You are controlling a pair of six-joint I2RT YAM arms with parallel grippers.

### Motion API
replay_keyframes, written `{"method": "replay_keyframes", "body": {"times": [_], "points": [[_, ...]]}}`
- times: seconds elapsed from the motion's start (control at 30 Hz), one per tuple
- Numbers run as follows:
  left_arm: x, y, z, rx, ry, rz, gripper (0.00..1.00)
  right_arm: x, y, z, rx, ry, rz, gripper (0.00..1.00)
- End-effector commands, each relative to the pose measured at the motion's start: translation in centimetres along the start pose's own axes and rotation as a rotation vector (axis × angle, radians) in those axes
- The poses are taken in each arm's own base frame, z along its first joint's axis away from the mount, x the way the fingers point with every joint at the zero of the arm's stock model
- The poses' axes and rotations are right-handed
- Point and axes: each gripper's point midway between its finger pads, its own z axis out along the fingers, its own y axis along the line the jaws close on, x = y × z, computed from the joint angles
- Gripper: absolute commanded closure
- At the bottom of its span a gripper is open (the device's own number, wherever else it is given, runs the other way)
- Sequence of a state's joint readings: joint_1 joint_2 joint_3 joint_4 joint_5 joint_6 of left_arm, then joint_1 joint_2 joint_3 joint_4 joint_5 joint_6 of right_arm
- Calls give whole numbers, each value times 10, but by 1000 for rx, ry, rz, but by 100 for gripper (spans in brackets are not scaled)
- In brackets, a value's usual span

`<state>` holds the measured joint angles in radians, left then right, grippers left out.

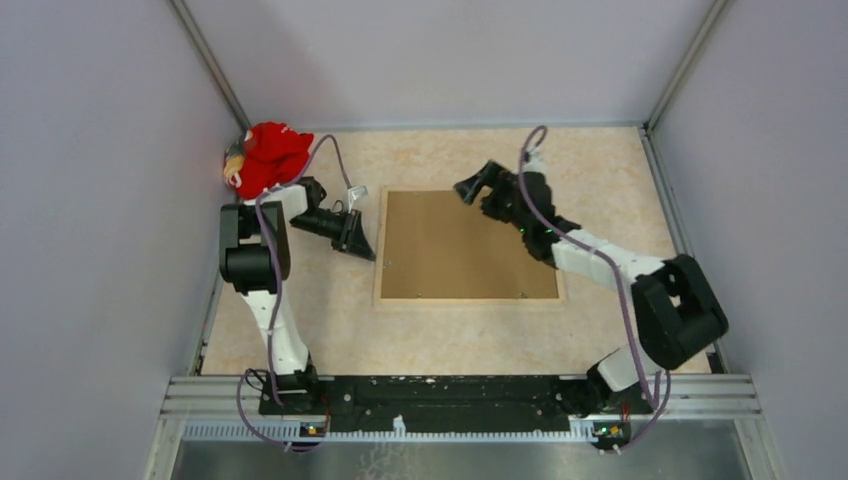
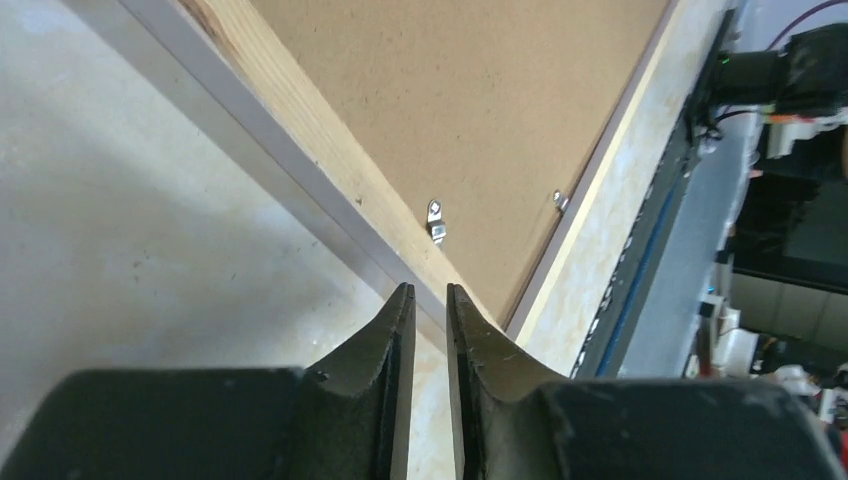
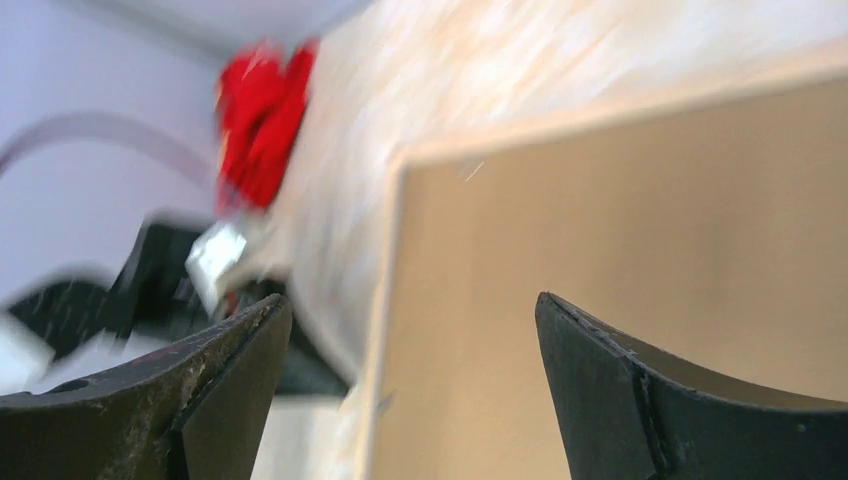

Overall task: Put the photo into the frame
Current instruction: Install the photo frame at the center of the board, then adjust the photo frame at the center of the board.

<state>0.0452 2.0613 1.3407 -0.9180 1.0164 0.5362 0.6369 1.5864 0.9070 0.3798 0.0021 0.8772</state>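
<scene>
Two grippers, both empty. The left gripper (image 2: 430,292) has its fingers parted by a narrow slit with nothing between them. Its tips sit just beside the left short edge of the frame (image 1: 470,300), towards the near-left corner. The right gripper (image 3: 412,300) is spread wide above the frame's far edge.

The frame lies face-down mid-table, long axis left to right, light wood rear edges up. The brown backing board (image 1: 468,245) is seated inside it, with a metal turn clip (image 2: 436,220) at the board's edge.

The photo is not visible in any view. It may be under the board; I cannot confirm.

Judgement: the left arm is nearer that clip, and the frame lies to its right.
</scene>
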Motion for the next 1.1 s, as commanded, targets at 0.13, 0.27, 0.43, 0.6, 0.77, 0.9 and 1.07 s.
{"method": "replay_keyframes", "body": {"times": [0.13,0.27,0.43,0.6,0.77,0.9,1.07], "points": [[20,8,4,-162,108,236,76,-107,-176,-65,582,-195,-92,6],[33,5,20,-193,177,299,78,-111,-226,-65,680,-177,-50,5],[47,-4,33,-193,239,348,79,-104,-250,-46,691,-131,-35,5],[59,-20,45,-154,295,390,80,-99,-254,-11,629,-54,-24,5],[73,-40,63,-83,349,429,80,-97,-223,40,410,18,26,6],[93,-67,92,35,426,445,77,-78,-187,99,276,143,-7,6],[112,-112,108,208,508,454,63,-72,-165,140,243,203,-53,5]]}}
